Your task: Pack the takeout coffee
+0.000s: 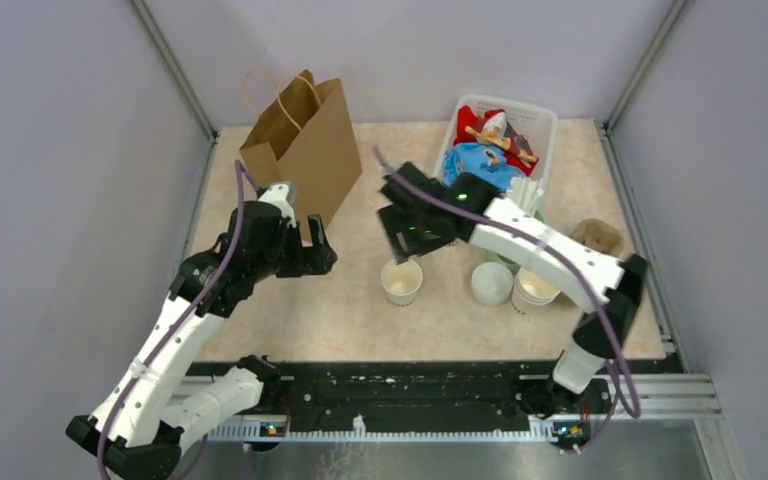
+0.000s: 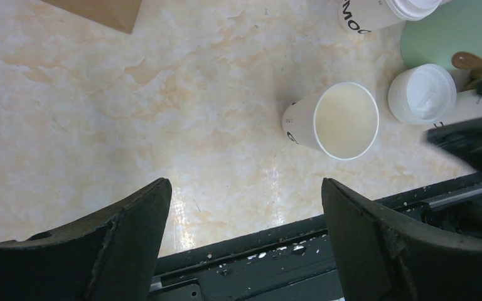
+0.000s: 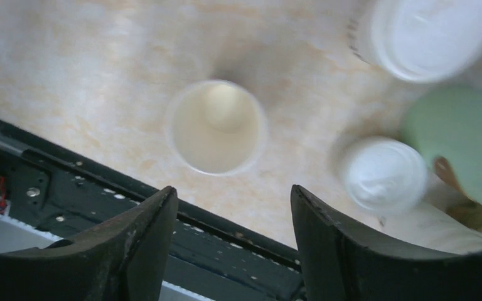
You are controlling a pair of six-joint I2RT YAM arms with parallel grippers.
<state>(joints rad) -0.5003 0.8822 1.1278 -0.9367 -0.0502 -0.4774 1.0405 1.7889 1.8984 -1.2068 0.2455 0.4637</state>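
white paper, your takeout coffee (image 1: 401, 281) stands upright and lidless on the counter (image 1: 330, 310) just under the right gripper (image 3: 232, 238), jaws apart, empty; left gripper (image 2: 245, 232), wide, hovers beside the brown bag (image 1: 300, 150), probably to steady it.

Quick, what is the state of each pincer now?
Left pincer: open, holding nothing.
Right pincer: open, holding nothing, above the lidless cup.

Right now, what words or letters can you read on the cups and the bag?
"MO": black letters on the white cup at the top edge of the left wrist view; the rest is cut off.
On the lidless cup: black lettering on its side, too small to read.
On the brown paper bag: no writing seen.
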